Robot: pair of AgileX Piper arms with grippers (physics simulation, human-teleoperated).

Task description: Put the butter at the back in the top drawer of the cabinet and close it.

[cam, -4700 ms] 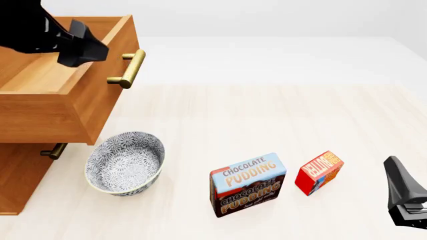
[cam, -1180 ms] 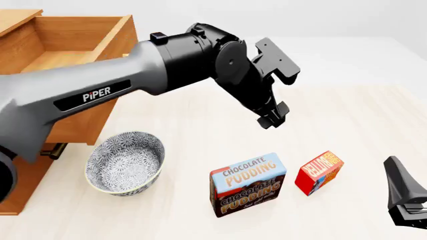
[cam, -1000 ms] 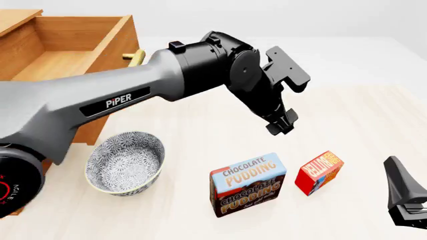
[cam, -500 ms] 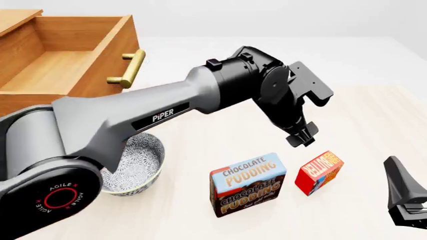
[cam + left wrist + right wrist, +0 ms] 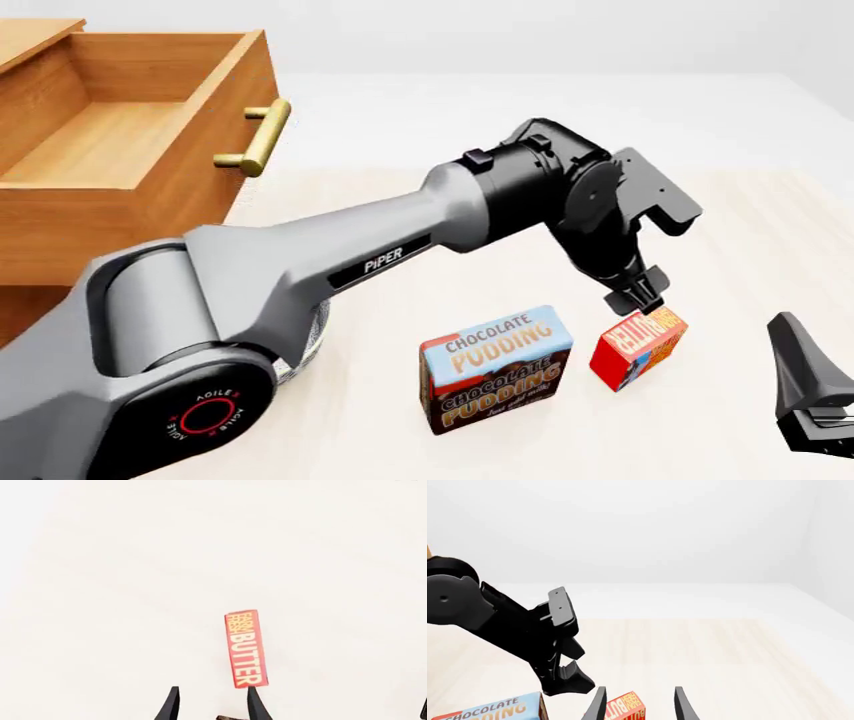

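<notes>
While the pale wood-grain table (image 5: 400, 215) stretches off toward a plain white backdrop at twelve o'clock, the left arm (image 5: 334, 270) sweeps across from eight o'clock toward the centre right of the front view. Its left gripper (image 5: 643, 298) hangs right above the butter (image 5: 639, 345), tips close over the box's top edge, though contact can't be judged; in the wrist view the two fingers (image 5: 253, 706) show a narrow gap with nothing between them, the butter (image 5: 245, 648) lying just beyond one tip. The butter stands at about four o'clock from centre, tilted on the table. Just beside it at its nine o'clock is the pudding box (image 5: 495, 367), upright, close but apart. At ten o'clock the cabinet (image 5: 27, 300) has its top drawer (image 5: 127, 150) pulled out, interior bare wood, brass handle (image 5: 259, 138) facing the table. A patterned bowl (image 5: 318, 325) is almost wholly hidden behind the arm. Down at four o'clock the right gripper (image 5: 814, 405) sits low by the frame's edge; its fingers (image 5: 680, 705) stand parted, holding nothing, the butter (image 5: 625, 707) in view between them.
</notes>
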